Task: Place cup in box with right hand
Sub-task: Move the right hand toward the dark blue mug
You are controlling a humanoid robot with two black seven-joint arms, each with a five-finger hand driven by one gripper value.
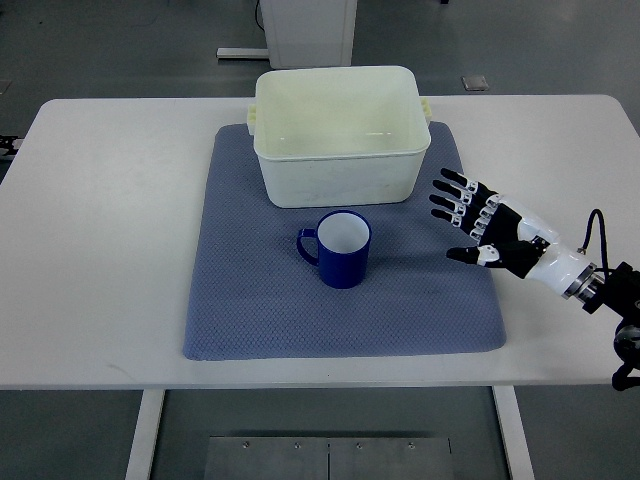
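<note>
Counter (100, 250): white, its near edge closest to my camera; it carries everything I am working with.
Mat (250, 310): blue-grey cloth spread across the middle of the counter, lying flat.
Cup (341, 249): dark blue with a white inside, upright on the mat, its handle pointing to the picture's left. I see it empty, standing just in front of the box and not touching it.
Box (340, 160): cream plastic tub on the far part of the mat, open at the top, nothing inside that I can make out.
Right hand (478, 222): comes in from the picture's right edge and hangs over the right border of the mat, to the right of the cup and clear of it. Fingers spread apart, thumb held out below them, palm turned toward the cup; it grips nothing.
Left arm: I cannot see it from my view.
</note>
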